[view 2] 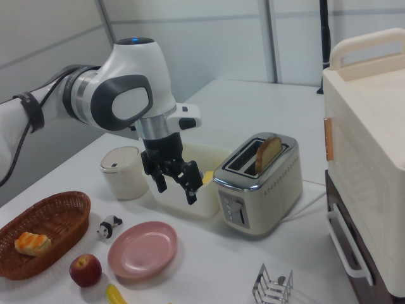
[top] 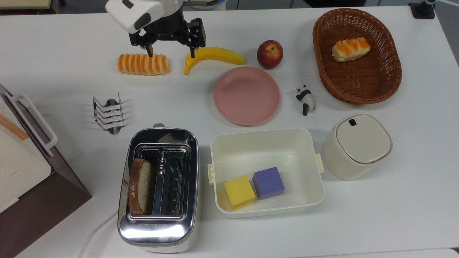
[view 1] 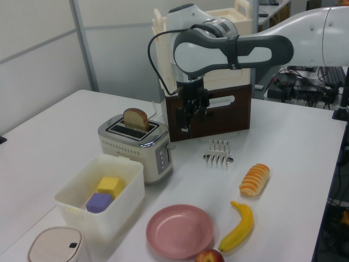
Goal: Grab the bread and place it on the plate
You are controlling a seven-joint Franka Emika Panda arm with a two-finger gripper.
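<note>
The bread (top: 140, 186) stands upright in the left slot of the chrome toaster (top: 159, 190) in the lower left of the top view, its rounded top protruding above the slot. The plate (top: 246, 95) lies bare near the centre of the top view, on the white surface (top: 53, 71), just above the white rectangular tub (top: 266, 171), which contains a yellow cube (top: 239, 192) and a purple cube (top: 268, 182) side by side. The hand (top: 171, 53) hangs in the upper left of the top view with its fingers spread and nothing between them, above the gap between the orange-striped roll (top: 143, 64) and the banana (top: 211, 56). An apple (top: 270, 54) sits just above the plate, near the banana's tip. A panda figurine (top: 305, 99) stands to the right of the plate. The wicker basket (top: 376, 86) in the upper right holds a small orange-and-cream bun (top: 350, 49). A toast rack (top: 108, 113) stands above the toaster, and a lidded white container (top: 355, 145) sits right of the tub.
</note>
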